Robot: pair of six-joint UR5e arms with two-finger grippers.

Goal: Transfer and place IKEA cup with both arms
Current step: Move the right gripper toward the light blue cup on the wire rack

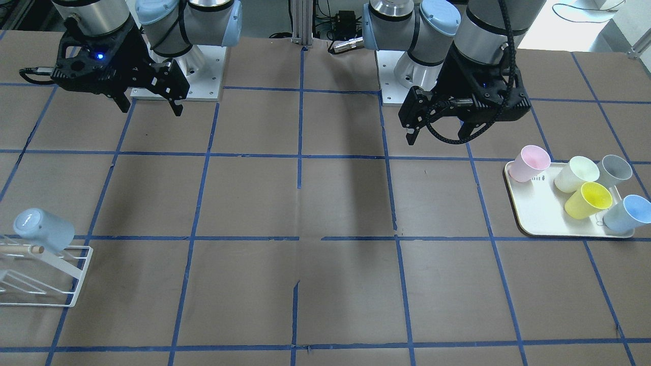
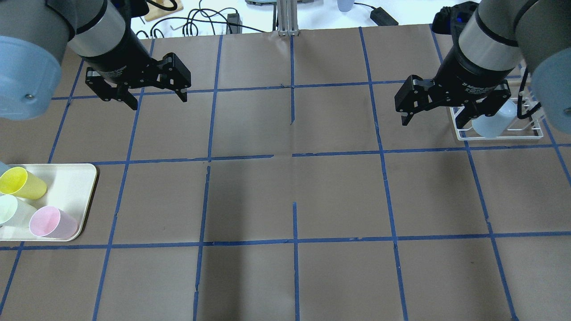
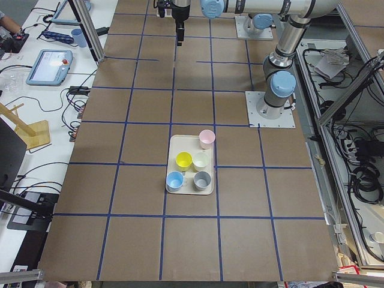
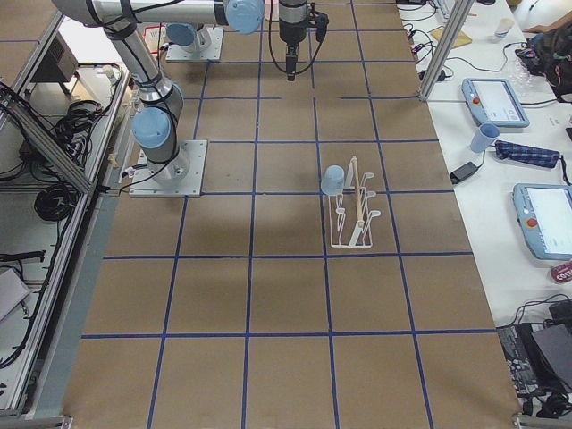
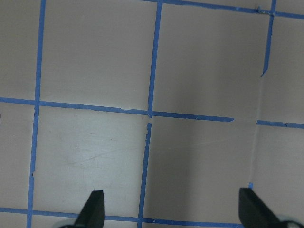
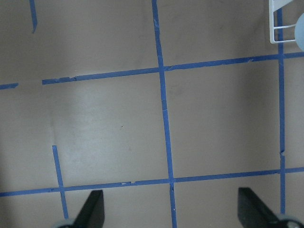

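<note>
One light blue IKEA cup (image 1: 43,230) hangs upside down on a peg of the white wire rack (image 1: 71,284); it also shows in the overhead view (image 2: 493,122). A near-identical light blue cup (image 1: 628,213) lies on the cream tray (image 1: 539,213). My left gripper (image 1: 437,138) hovers open and empty above the table, inward of the tray; overhead it is at the far left (image 2: 158,100). My right gripper (image 1: 151,109) is open and empty, beside the rack in the overhead view (image 2: 435,122). Both wrist views show only bare table between the fingers.
The tray also holds a pink cup (image 1: 530,162), a cream cup (image 1: 574,174), a grey cup (image 1: 614,171) and a yellow cup (image 1: 589,200). The table is brown with a blue tape grid. The rack's corner (image 6: 285,28) shows in the right wrist view.
</note>
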